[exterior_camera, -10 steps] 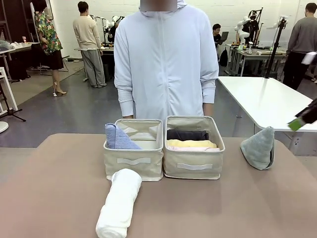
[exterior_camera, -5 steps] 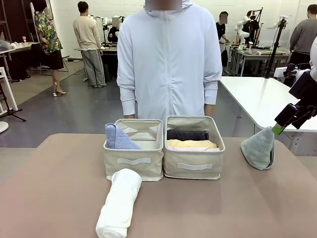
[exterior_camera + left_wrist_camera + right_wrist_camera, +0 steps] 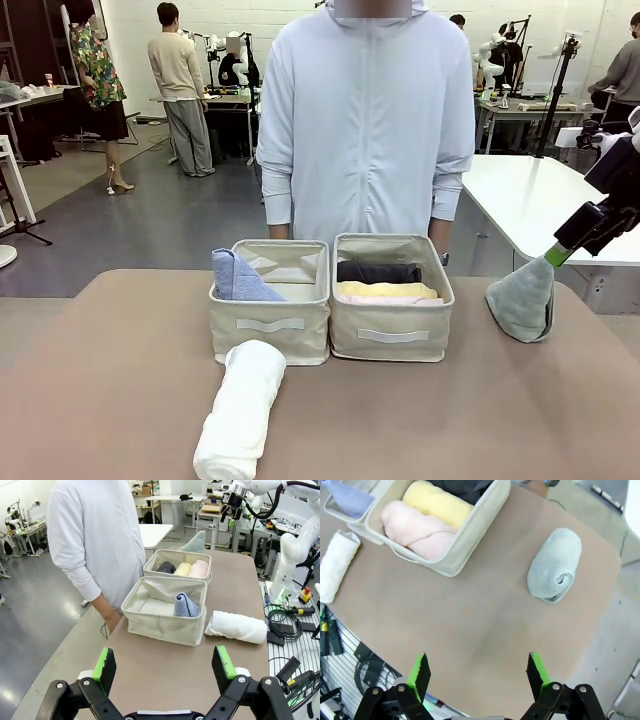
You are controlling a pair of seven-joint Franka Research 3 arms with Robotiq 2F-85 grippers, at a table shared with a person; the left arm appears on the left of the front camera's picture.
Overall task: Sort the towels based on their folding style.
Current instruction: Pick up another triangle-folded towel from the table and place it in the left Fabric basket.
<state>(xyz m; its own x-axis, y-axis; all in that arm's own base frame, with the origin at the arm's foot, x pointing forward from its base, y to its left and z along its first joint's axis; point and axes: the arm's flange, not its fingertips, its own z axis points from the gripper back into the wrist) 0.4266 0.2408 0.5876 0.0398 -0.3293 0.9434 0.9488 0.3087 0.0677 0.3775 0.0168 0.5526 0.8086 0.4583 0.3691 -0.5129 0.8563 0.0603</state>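
The white towel (image 3: 240, 410) is thick, nubby terry; the grey-green towel (image 3: 522, 298) has the same matt pile. The left basket (image 3: 270, 322) and right basket (image 3: 392, 335) are woven cream cloth. The table (image 3: 480, 420) is smooth, matt. The left gripper (image 3: 162, 655) looks black plastic, its pads (image 3: 105, 664) perhaps matt rubber.

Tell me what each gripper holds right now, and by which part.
Nothing is held. The left gripper and the right gripper are both open and empty. The grey-green cone towel lies free on the table.
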